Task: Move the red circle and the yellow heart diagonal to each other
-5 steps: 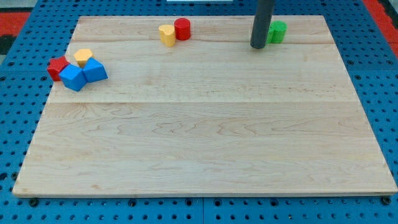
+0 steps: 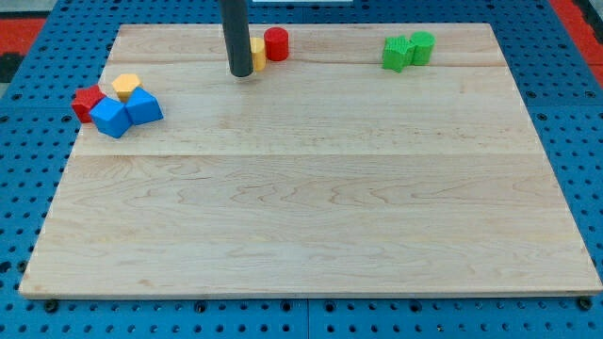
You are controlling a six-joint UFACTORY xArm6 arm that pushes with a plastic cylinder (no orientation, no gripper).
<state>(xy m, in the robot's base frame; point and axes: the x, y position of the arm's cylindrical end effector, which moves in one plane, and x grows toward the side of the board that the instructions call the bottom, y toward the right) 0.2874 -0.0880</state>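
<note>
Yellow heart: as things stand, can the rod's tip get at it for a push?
Probably yes. My tip sits right at the yellow heart, on its left and partly covering it. The red circle flanks the heart's far side, out of the way.

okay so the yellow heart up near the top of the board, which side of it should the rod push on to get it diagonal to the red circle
No grip here, only a push. The yellow heart sits beside the red circle, on its left and slightly lower. My tip is at the heart's left, covering part of it. Probably best to press its upper edge and slide it toward the view's bottom, away from the circle.
</note>
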